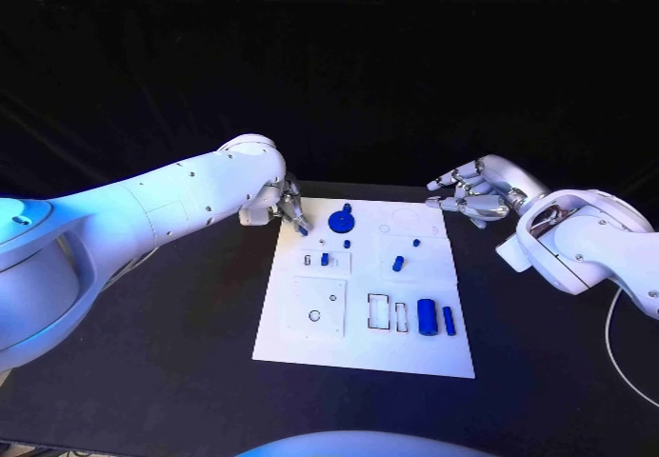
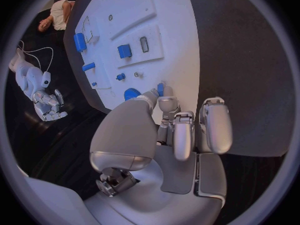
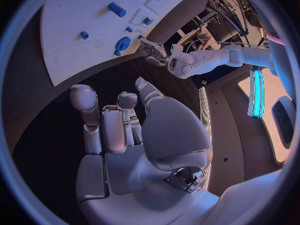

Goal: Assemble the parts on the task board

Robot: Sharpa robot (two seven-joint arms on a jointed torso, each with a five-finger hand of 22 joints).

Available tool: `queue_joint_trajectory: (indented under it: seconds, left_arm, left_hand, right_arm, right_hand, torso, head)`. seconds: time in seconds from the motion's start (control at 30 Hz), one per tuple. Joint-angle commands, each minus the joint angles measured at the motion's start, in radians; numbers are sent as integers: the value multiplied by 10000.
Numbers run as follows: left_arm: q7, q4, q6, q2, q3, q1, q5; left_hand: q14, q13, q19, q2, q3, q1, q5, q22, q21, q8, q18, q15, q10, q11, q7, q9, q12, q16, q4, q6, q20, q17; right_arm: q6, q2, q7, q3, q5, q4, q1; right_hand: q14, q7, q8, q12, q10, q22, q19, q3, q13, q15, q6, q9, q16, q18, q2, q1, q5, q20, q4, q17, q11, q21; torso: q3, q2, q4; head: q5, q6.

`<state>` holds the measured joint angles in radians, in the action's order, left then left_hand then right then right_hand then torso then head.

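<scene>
At the upper left corner of the task board [image 1: 360, 352], in the head view, the left hand [image 1: 279, 206] reaches down with a small blue part [image 1: 301, 228] at its fingertips [image 2: 161, 89] — it looks pinched there, though the grip is partly hidden. Just right of it a round blue gear-like part [image 1: 341, 222] sits on the board. The right hand [image 1: 469, 193] hovers off the board's upper right corner, fingers loosely apart and holding nothing.

The main risk, as I judge it, is the thin hold: a small piece caught only at the tips could twist or drop as it nears its seat, and roll onto the dark surface [image 1: 165, 324]. Crowding is the other — the gear lies so near the fingers that a sideways nudge could shift it. Lower on the board, the blue cylinders [image 1: 428, 317] lie well apart from both hands.
</scene>
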<state>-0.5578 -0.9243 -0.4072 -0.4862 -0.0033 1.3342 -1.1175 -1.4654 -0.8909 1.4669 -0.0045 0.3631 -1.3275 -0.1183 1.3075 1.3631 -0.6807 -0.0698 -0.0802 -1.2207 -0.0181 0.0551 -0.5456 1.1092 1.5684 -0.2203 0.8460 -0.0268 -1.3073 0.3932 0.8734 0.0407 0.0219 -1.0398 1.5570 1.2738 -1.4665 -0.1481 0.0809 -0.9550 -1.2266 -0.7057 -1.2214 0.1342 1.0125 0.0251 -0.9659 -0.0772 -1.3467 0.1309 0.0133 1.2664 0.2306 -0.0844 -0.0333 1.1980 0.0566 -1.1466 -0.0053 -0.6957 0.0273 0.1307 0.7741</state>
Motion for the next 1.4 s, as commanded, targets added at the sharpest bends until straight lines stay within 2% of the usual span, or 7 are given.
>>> queue_joint_trajectory:
  seconds: [0.03, 0.13, 0.27, 0.47, 0.73, 1.17, 1.4]
  left_arm:
    - [209, -233, 244, -173, -8, -20, 569]
    - [266, -571, 508, -412, -13, -21, 814]
    - [332, -1229, 965, -857, -21, -21, 1049]
    - [446, -2252, 1471, -1503, -37, -48, 1163]
    - [645, -3372, 1777, -2167, -57, -341, 687]
    - [883, -3940, 2046, -2479, -117, -718, 311]
    - [895, -3915, 1999, -2430, -135, -856, 265]
  left_hand:
    - [-1054, -46, 245, -318, 1604, 200, -210, 341, -1, -96, 128, 0, -152, -26, 5, -84, -13, 24, 1153, -19, -9, -2635]
    - [-1054, -127, 267, -487, 2024, 430, -440, 386, 25, -180, 136, -22, -269, -22, -26, -152, 46, 24, 1248, 25, 1, -2635]
    - [-1054, -369, 309, -796, 2559, 781, -974, 478, 87, -306, 155, -69, -523, -70, -66, -252, 222, 24, 1463, 134, 34, -2635]
    - [-1054, -470, 324, -943, 2853, 947, -1126, 516, 105, -354, 161, -79, -639, -111, -102, -296, 283, 24, 1629, 202, 59, -2635]
    - [-1054, -506, 340, -1080, 3034, 1058, -1206, 562, 136, -376, 171, -93, -709, -131, -124, -318, 297, 24, 1757, 264, 73, -2635]
    - [-1054, -569, 351, -1122, 3097, 1084, -1211, 593, 160, -381, 178, -98, -761, -140, -133, -322, 337, 24, 1802, 294, 77, -2635]
    - [-1054, -569, 351, -1122, 3097, 1084, -1211, 593, 160, -381, 178, -98, -761, -140, -133, -322, 337, 24, 1802, 294, 77, -2635]
  right_arm:
    - [-56, 9, -27, -1, -19, 19, -4]
    - [-61, 15, -24, -1, -19, 17, -4]
    - [-68, 27, -19, -1, -18, 11, -4]
    - [-77, 38, -13, -1, -10, 12, -4]
    - [-77, 53, -16, 2, -83, 4, -9]
    - [-90, 58, -26, 7, -99, -14, -32]
    - [-98, 55, -29, 8, -97, -14, -45]
  right_hand:
    - [-271, -8, 22, 16, 47, 7, 20, 21, 0, -36, 60, 5, 48, 198, -29, 100, 36, 8, -24, -10, 7, 52]
    - [-271, -7, 27, 24, 50, 4, 16, 20, -9, -36, 53, 3, 53, 197, -31, 97, 42, 8, -30, -15, 7, 52]
    - [-272, -6, 36, 21, 47, 13, 10, 17, -13, -34, 43, 0, 59, 196, -29, 94, 73, 7, -44, -19, 5, 62]
    - [-277, -4, 42, 13, 41, 24, 5, 16, -13, -33, 39, -2, 61, 197, -25, 96, 117, 6, -56, -13, 3, 73]
    - [-282, -2, 47, 17, 42, 34, -8, 18, -28, -30, 40, -3, 72, 197, -20, 106, 195, 7, -72, -16, 1, 88]
    - [-283, -2, 48, 19, 43, 35, -12, 19, -33, -30, 40, -3, 74, 197, -17, 109, 215, 8, -75, -16, 0, 91]
    - [-283, -2, 48, 19, 43, 35, -12, 19, -33, -30, 40, -3, 74, 197, -17, 109, 215, 8, -75, -16, 0, 91]
  torso:
    - [8, 6, -13]
    - [7, 4, -12]
    - [6, 18, -33]
    - [17, 38, -62]
    - [0, 34, -67]
    - [-10, 12, -42]
    - [12, 23, -40]
  head:
    - [38, 8]
    - [42, -1]
    - [38, 7]
    - [74, 28]
    - [59, 25]
    - [84, 67]
    - [84, 114]
